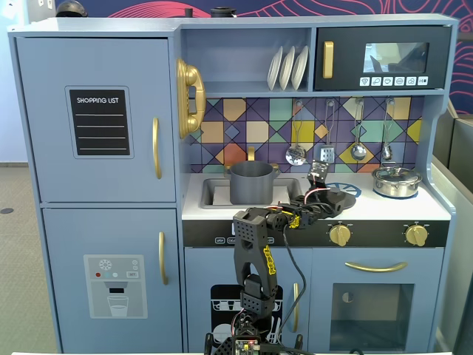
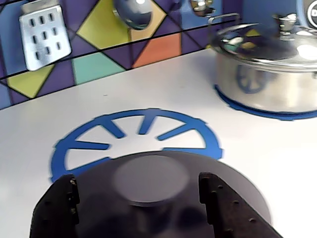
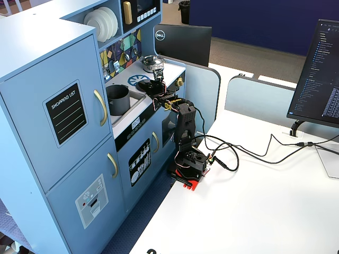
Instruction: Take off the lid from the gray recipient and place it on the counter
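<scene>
The black two-finger gripper (image 2: 138, 198) at the wrist view's lower edge clamps the knob of the flat matte dark-gray lid (image 2: 148, 173), just above the white surface (image 2: 148, 89). The tall dark-gray pot (image 1: 251, 183), centre frame, stands uncovered. Lid removed; setting down and release remain.

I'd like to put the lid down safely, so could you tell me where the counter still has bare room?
The counter is bare between the burner print and the backsplash, and in the strip between that print and the silver pot. The right end is taken by the silver pot. The gripper holds the lid over the print's near edge.
</scene>
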`<state>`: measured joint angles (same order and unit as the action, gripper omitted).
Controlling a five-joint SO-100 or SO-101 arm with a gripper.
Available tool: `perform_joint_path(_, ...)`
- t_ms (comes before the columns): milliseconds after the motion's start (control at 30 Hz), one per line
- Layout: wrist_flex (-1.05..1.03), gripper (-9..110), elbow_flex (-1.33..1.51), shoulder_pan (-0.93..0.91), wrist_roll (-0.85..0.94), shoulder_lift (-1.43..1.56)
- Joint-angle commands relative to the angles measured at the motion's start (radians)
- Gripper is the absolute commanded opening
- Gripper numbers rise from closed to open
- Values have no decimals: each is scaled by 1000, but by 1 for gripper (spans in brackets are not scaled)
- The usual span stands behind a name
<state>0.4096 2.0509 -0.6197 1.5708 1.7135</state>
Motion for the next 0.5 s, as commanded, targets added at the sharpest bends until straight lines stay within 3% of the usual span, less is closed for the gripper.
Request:
perform_joint_path(0, -18, 24, 0, -35, 8, 54)
perform_joint_path(467, -37, 23, -46, 28, -23, 118)
